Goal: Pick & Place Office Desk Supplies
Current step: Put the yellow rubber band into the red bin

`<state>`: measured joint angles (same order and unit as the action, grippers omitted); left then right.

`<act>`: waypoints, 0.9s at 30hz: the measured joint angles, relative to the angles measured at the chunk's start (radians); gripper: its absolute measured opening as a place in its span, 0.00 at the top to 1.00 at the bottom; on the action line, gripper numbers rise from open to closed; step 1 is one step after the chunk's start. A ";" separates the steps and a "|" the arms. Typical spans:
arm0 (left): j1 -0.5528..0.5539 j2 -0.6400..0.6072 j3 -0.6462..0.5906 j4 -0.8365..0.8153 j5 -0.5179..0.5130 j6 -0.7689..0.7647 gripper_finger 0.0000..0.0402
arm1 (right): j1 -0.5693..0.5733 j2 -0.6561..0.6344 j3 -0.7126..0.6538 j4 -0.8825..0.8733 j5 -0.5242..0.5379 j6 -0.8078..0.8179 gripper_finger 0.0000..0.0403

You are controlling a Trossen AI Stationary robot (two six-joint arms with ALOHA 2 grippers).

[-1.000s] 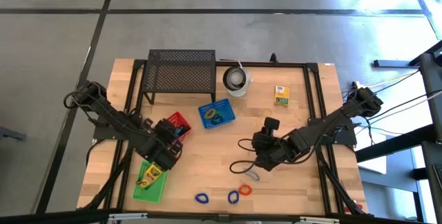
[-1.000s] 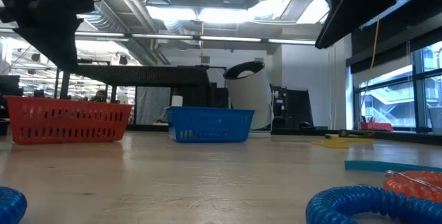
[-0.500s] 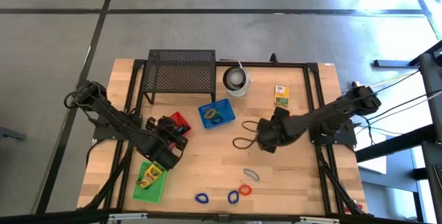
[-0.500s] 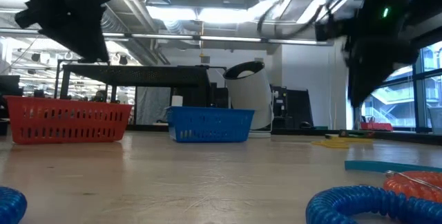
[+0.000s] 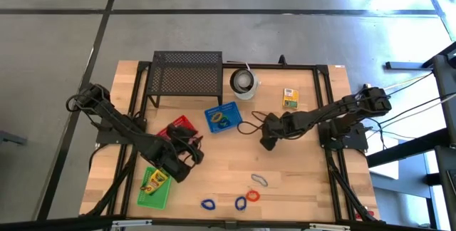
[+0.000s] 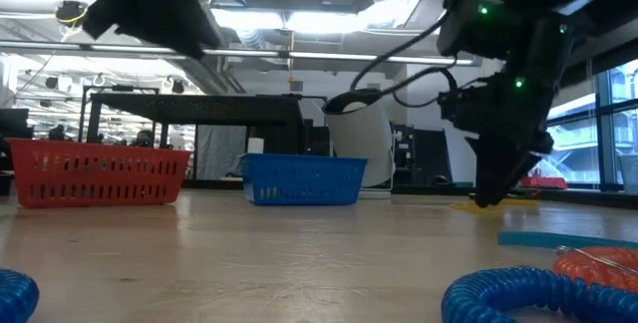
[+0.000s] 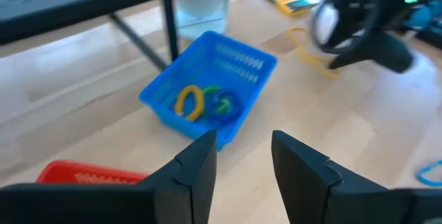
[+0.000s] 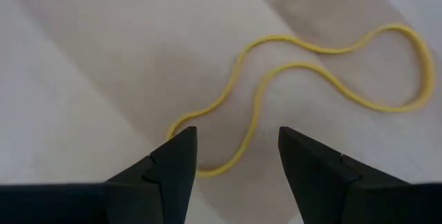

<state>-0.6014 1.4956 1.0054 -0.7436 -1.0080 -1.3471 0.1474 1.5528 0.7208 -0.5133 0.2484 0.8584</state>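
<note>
The right tool (image 8: 235,158), spread, should straddle one strand of the yellow loop (image 8: 304,79) (thin, flat) before pinching.

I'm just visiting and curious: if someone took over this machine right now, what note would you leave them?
Right gripper: open, empty, over a yellow band on the table.
Left gripper: open, empty, near the green tray, facing the blue basket.
Done: loops already in the blue basket; a crayon box in the green tray.
Left: yellow band, loose loops at the front edge, small box at the back. Red basket contents unclear.
</note>
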 joint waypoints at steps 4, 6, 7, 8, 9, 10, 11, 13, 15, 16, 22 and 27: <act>0.000 0.000 0.000 0.091 0.003 0.104 0.67 | 0.000 0.000 -0.044 0.094 0.047 0.117 0.49; 0.000 0.000 0.000 0.125 0.005 0.139 0.67 | 0.002 -0.002 -0.069 0.168 0.055 0.157 0.49; 0.000 0.000 0.000 0.139 0.005 0.154 0.67 | 0.003 -0.003 -0.079 0.209 0.056 0.168 0.49; 0.000 0.000 0.000 0.152 0.006 0.166 0.67 | 0.004 -0.003 -0.087 0.245 0.055 0.176 0.49; 0.000 0.000 0.000 0.162 0.006 0.177 0.67 | 0.005 -0.003 -0.092 0.262 0.056 0.178 0.49; 0.000 0.000 0.000 0.170 0.007 0.185 0.67 | 0.006 -0.003 -0.095 0.264 0.064 0.181 0.49; 0.000 0.000 0.001 0.176 0.012 0.190 0.67 | 0.006 -0.003 -0.097 0.266 0.071 0.186 0.49; 0.000 0.000 0.001 0.179 0.014 0.191 0.68 | 0.007 -0.003 -0.098 0.268 0.081 0.219 0.49; 0.000 0.000 0.001 0.180 0.014 0.191 0.68 | 0.007 -0.002 -0.098 0.270 0.084 0.234 0.49; 0.000 0.000 0.001 0.181 0.015 0.191 0.68 | 0.007 -0.002 -0.099 0.270 0.085 0.234 0.49; 0.000 0.000 0.001 0.188 0.015 0.191 0.68 | 0.023 0.017 -0.099 0.270 0.117 0.234 0.51; 0.000 0.000 0.001 0.188 0.015 0.192 0.68 | 0.036 0.063 -0.093 0.274 0.154 0.231 0.62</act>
<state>-0.6014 1.4957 1.0061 -0.5560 -0.9932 -1.1553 0.1836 1.6161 0.6274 -0.2389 0.4027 1.0896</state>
